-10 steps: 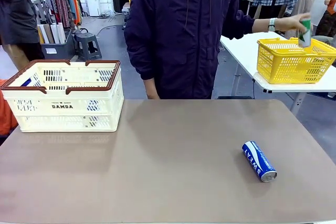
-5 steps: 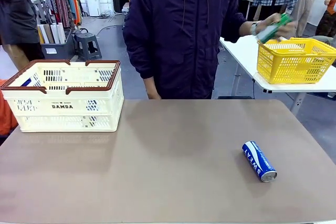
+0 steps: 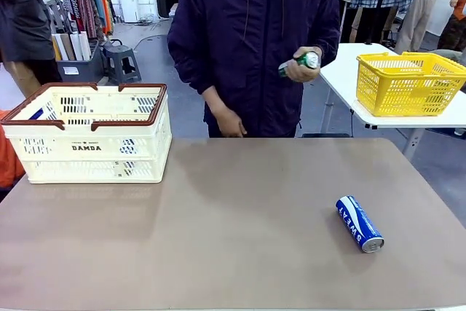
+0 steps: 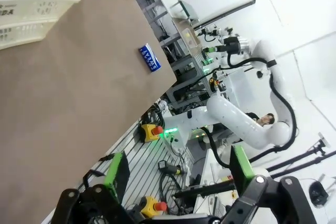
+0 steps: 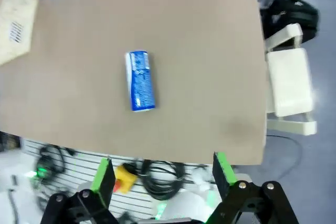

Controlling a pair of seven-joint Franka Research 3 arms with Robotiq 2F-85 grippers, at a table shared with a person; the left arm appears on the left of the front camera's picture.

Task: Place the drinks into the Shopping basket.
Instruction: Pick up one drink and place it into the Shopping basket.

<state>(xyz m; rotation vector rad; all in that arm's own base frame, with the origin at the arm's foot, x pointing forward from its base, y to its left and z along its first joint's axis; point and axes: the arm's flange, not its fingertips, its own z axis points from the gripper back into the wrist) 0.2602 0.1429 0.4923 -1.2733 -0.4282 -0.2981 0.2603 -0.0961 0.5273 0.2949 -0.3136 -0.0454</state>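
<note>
A blue can (image 3: 359,223) with white lettering lies on its side on the right of the brown table; it also lies in the left wrist view (image 4: 149,57) and the right wrist view (image 5: 140,81). The person at the far side holds a green can (image 3: 300,62) in one hand at chest height. The cream Shopping basket (image 3: 91,132) marked DAMDA stands at the far left of the table. My left gripper (image 4: 178,171) is open and empty, high off the table's near side. My right gripper (image 5: 163,177) is open too, above the table's edge, well short of the blue can.
A bright yellow mesh basket (image 3: 408,81) stands on a white side table (image 3: 342,71) at the far right. The person's other hand (image 3: 231,123) hangs at the table's far edge. Cables and a white chair (image 5: 289,90) lie beyond the table's edge.
The person's hand carried the green can from over the yellow basket back to chest height. Their other hand stayed at the far edge. The blue can stayed put.
</note>
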